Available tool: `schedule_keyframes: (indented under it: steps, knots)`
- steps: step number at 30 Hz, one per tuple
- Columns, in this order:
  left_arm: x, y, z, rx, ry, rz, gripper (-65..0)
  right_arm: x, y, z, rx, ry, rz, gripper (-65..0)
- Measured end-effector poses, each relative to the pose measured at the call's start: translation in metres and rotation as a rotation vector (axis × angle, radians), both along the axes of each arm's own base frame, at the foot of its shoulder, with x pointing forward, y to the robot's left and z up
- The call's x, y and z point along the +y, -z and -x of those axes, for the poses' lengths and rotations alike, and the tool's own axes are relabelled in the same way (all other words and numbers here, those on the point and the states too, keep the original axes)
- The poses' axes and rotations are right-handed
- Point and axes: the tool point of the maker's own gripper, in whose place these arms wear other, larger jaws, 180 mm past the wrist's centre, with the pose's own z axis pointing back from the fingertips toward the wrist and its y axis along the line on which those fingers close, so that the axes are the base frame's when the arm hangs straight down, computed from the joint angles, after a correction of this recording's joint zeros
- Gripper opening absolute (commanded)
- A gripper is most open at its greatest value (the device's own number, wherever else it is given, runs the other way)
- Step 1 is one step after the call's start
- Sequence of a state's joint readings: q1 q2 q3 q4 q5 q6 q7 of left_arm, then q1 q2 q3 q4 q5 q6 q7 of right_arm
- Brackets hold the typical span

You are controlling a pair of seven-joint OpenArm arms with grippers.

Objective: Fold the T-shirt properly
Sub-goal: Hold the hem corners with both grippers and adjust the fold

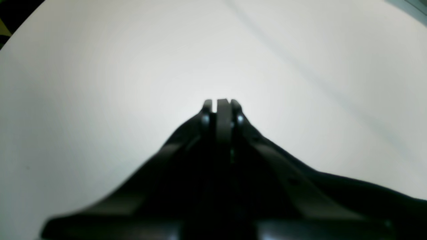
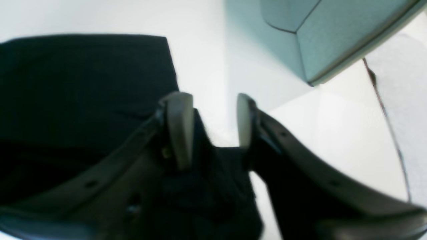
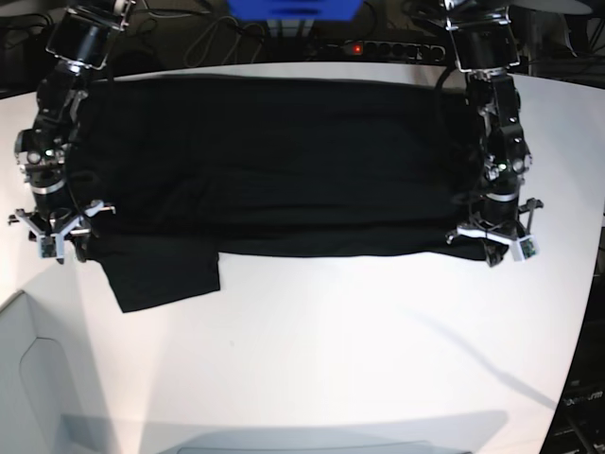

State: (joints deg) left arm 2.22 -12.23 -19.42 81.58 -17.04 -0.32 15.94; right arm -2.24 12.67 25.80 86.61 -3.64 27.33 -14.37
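Observation:
The black T-shirt (image 3: 274, 161) lies spread in a wide band across the far half of the white table (image 3: 331, 359), with one sleeve (image 3: 161, 274) sticking out toward the front at the left. At the shirt's front right corner, my left gripper (image 3: 498, 248) has its fingers pressed together (image 1: 223, 106), and black cloth (image 1: 367, 196) rises up to them. My right gripper (image 3: 59, 241) is at the shirt's left end. In the right wrist view it (image 2: 212, 123) stands open, the grey pads (image 2: 180, 130) apart, with the shirt's edge (image 2: 83, 83) beneath and between them.
A pale grey-green panel (image 2: 333, 33) sits close to the right gripper and also shows as the grey shape (image 3: 28, 378) at the table's front left. A power strip (image 3: 397, 47), cables and a blue object (image 3: 293, 8) lie behind the table's far edge.

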Motion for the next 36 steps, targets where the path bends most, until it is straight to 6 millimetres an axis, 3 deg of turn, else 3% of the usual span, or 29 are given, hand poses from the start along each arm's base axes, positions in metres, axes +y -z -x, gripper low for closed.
schedule_keyframes:
  steps: [2,7,13,19,24,36]
  knots:
    - [0.0,0.005,0.005,0.015,0.0,-0.001,-65.0,0.0,-0.003,-0.003,-0.004,0.0,0.003,-34.4]
    - [0.002,0.007,0.009,0.022,-0.006,-0.001,-65.0,0.016,-0.011,-0.038,0.047,-0.047,0.018,-32.2]
    - [0.002,0.013,0.014,0.039,-0.006,-0.001,-65.0,0.024,0.018,-0.061,0.224,-0.089,0.031,-32.1]
    - [0.002,0.012,0.014,0.037,-0.006,-0.001,-65.0,0.003,0.04,-0.051,0.323,-0.06,0.106,-32.0]
    - [0.002,0.012,0.014,0.038,-0.006,0.0,-65.0,-0.001,0.07,-0.036,0.406,-0.05,0.092,-32.0]
    - [0.002,0.012,0.014,0.038,-0.006,-0.001,-65.0,-0.002,0.075,-0.03,0.407,-0.053,0.09,-34.4]
